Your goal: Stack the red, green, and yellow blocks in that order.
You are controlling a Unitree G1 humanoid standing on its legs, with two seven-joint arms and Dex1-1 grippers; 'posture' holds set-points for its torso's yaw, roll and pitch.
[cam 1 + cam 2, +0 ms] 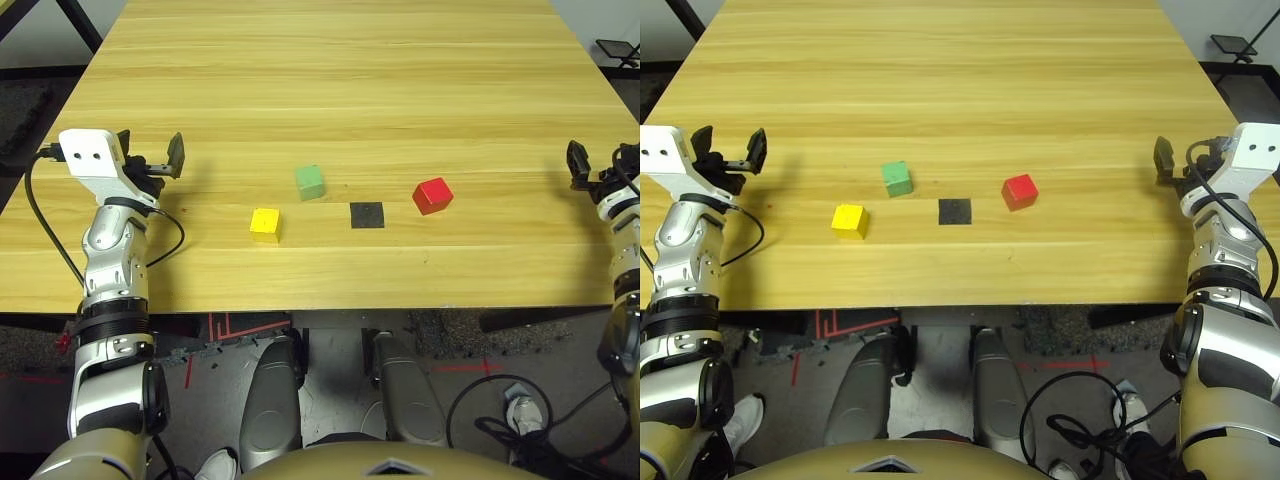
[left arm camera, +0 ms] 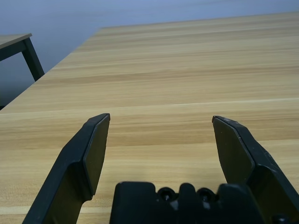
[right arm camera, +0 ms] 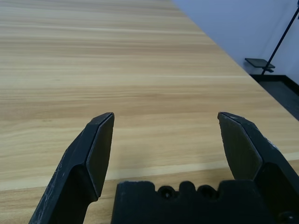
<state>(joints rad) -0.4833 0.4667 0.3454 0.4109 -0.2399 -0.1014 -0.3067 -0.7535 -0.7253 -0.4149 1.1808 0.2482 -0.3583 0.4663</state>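
Three small cubes lie apart near the table's front middle. The yellow block (image 1: pixel 265 221) is the leftmost, the green block (image 1: pixel 310 182) sits a little farther back, and the red block (image 1: pixel 432 195) lies to the right. My left gripper (image 1: pixel 150 160) hovers open over the table's left side, well left of the yellow block. At the table's right edge my right gripper (image 1: pixel 1176 158) stands open, far right of the red block. Both wrist views show wide-apart black fingers (image 2: pixel 93 149) (image 3: pixel 100 144) with bare wood between them.
A flat black square patch (image 1: pixel 367 214) lies on the wooden table (image 1: pixel 340 80) between the green and red blocks. The table's back half is bare wood. Cables and floor show below the front edge.
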